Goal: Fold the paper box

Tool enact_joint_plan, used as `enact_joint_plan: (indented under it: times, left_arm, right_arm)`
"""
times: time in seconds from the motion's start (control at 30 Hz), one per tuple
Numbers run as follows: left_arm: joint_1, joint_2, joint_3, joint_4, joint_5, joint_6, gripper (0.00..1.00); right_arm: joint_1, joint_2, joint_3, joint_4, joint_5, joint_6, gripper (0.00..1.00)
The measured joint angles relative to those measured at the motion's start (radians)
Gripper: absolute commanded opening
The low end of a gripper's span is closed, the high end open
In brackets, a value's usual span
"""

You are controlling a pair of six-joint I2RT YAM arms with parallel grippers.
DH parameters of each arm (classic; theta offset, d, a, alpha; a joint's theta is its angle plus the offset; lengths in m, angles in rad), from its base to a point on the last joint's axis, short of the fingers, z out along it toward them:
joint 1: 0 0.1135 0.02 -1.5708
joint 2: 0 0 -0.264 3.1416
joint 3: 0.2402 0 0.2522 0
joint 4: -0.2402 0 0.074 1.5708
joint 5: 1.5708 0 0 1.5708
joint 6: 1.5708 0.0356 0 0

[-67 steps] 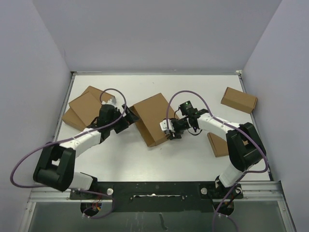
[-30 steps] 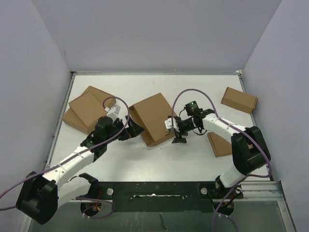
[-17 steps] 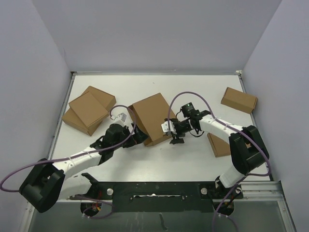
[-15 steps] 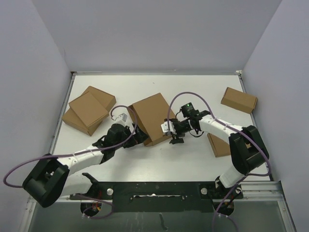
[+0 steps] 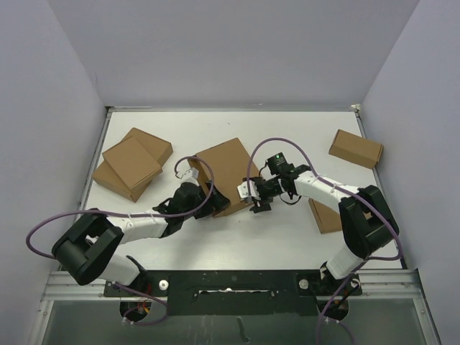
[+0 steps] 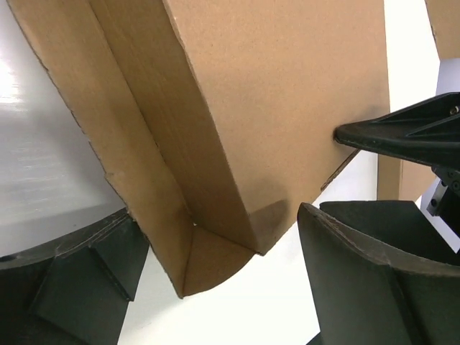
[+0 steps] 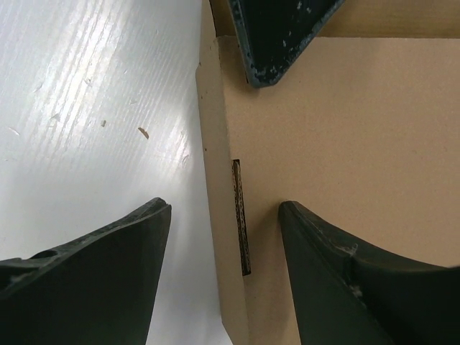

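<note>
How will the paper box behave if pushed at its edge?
Probably light: the paper box is thin cardboard, likely sliding on the glossy table. Its creased corner flap may hinge rather than resist.

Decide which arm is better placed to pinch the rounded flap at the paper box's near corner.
Probably the left. The left fingers straddle the rounded flap of the paper box, open on either side. The right fingers straddle a straight edge beside a slot instead.

Overhead, the left claw (image 5: 210,205) and right claw (image 5: 254,203) hide near corners of the paper box (image 5: 228,167).
</note>
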Motion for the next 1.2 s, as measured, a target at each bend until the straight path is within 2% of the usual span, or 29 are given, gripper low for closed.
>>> enact_joint_plan:
  times: [0.03, 0.17, 0.27, 0.37, 0.47, 0.57, 0.7, 0.77, 0.87, 0.97, 1.07, 1.2]
  left_arm:
    - [-0.001, 0.005, 0.003, 0.000, -0.003, -0.006, 0.75]
    - [-0.011, 0.034, 0.021, -0.016, -0.014, -0.040, 0.49]
    - [-0.014, 0.037, 0.050, -0.047, -0.014, -0.063, 0.42]
    - [-0.016, 0.039, 0.084, -0.105, -0.014, -0.089, 0.22]
    - [-0.021, 0.043, 0.133, -0.185, -0.020, -0.116, 0.16]
    - [-0.021, 0.056, 0.181, -0.263, -0.023, -0.134, 0.24]
    - [-0.020, 0.063, 0.198, -0.290, -0.020, -0.119, 0.66]
    - [-0.010, 0.061, 0.198, -0.307, 0.001, -0.078, 0.78]
    - [0.023, 0.051, 0.198, -0.324, 0.032, -0.037, 0.86]
    - [0.148, 0.021, 0.202, -0.346, 0.096, 0.040, 0.91]
    - [0.293, 0.019, 0.257, -0.367, 0.145, 0.110, 0.91]
    - [0.388, 0.090, 0.399, -0.369, 0.191, 0.180, 0.88]
  right_arm:
    - [0.002, 0.000, 0.000, 0.002, 0.000, 0.000, 0.61]
    - [0.006, 0.004, 0.002, 0.010, 0.002, 0.000, 0.58]
    - [0.010, 0.010, 0.007, 0.014, 0.009, 0.000, 0.58]
    - [0.011, 0.016, 0.014, 0.014, 0.012, 0.000, 0.58]
    - [0.016, 0.018, 0.016, 0.014, 0.024, 0.000, 0.58]
    - [0.016, 0.018, 0.018, 0.014, 0.033, 0.000, 0.58]
    - [0.016, 0.018, 0.021, 0.012, 0.038, 0.002, 0.59]
    - [0.018, 0.018, 0.021, 0.013, 0.033, 0.001, 0.58]
    - [0.021, 0.018, 0.021, 0.014, 0.032, 0.001, 0.58]
    - [0.021, 0.018, 0.021, 0.014, 0.032, 0.000, 0.58]
    - [0.021, 0.018, 0.021, 0.014, 0.030, 0.000, 0.58]
    - [0.021, 0.019, 0.021, 0.014, 0.027, 0.000, 0.58]
